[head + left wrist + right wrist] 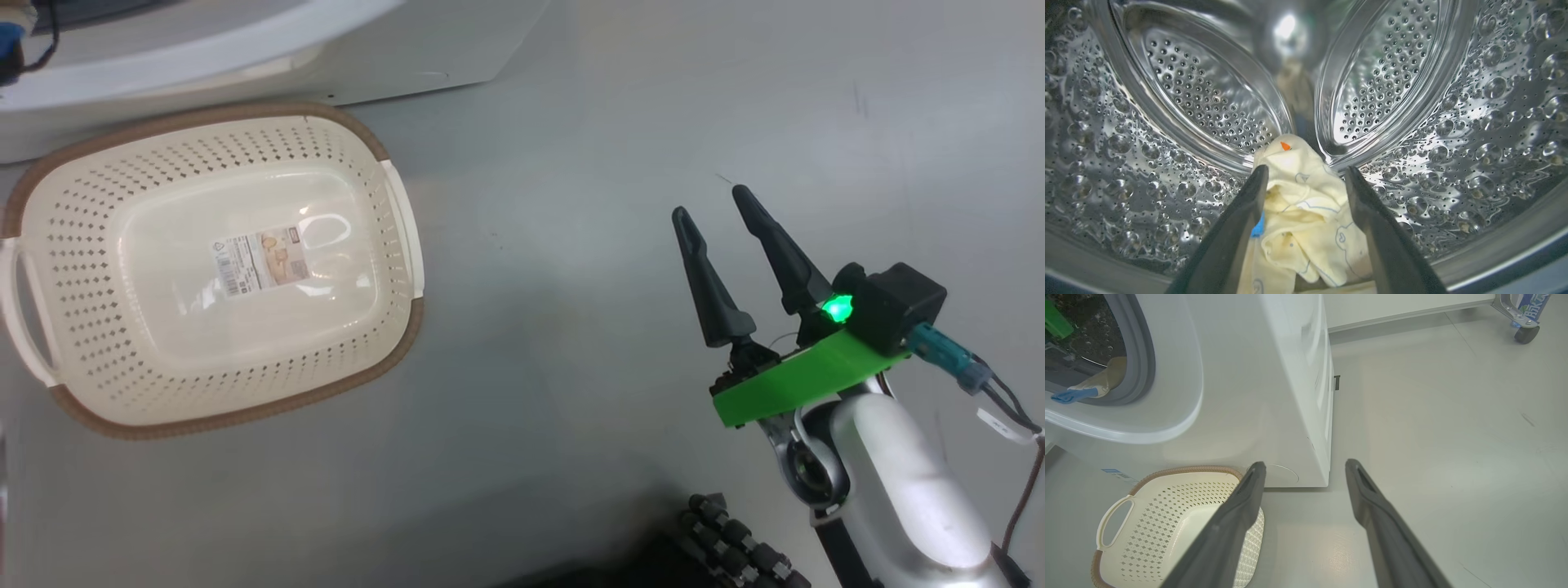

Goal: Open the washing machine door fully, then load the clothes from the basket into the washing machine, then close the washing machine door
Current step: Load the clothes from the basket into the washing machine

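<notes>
Loading looks finished: the cream perforated plastic basket (98, 212) sits empty, left of the open-fingered right gripper (712, 204). Left gripper (1304, 175), fingers spread, gripping nothing, hovers over cream-yellow printed clothes (1310, 212) inside the steel drum (1167, 102). Next: withdraw, shut the door.

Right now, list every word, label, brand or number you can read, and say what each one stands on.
Nothing reads clearly enough to quote.
Label sticker on the floor of the basket: print too small to read.
Blue sticker low on the washing machine: too small to read.
Blue item above the caster wheel: white characters, cut off at the picture's edge, not legible.
</notes>
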You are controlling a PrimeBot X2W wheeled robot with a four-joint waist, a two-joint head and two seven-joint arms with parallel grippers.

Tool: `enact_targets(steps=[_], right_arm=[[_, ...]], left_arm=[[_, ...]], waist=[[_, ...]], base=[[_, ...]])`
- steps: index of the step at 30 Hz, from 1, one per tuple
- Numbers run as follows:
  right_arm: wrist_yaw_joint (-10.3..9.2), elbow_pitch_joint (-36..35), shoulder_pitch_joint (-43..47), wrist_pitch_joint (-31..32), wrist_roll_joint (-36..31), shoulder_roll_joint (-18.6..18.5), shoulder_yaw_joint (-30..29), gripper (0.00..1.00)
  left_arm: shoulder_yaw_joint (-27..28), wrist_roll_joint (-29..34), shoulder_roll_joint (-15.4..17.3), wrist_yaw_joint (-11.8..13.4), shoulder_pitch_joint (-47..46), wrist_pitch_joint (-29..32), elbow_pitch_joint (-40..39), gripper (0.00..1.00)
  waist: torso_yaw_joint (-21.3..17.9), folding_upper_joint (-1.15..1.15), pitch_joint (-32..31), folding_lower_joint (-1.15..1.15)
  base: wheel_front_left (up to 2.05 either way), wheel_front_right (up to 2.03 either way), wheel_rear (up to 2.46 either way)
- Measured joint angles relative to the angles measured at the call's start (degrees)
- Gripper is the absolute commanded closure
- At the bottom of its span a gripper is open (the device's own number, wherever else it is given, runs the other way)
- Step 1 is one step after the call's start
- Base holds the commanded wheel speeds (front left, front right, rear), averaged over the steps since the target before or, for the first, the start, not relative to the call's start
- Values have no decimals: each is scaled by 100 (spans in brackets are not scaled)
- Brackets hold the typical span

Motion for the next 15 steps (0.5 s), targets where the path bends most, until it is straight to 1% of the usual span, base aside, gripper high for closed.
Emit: enact_targets(steps=[6, 15], right_arm=[[0, 37, 3, 0, -29, -33, -77, 0], [0, 90, 18, 0, -51, -107, -219, 0]], left_arm=[[9, -174, -263, -10, 207, 0, 419, 0], [30, -364, -533, -23, 604, 0, 567, 0]], waist=[[168, 0, -222, 0], [452, 0, -622, 0]], base=[[0, 0, 0], [0, 0, 0]])
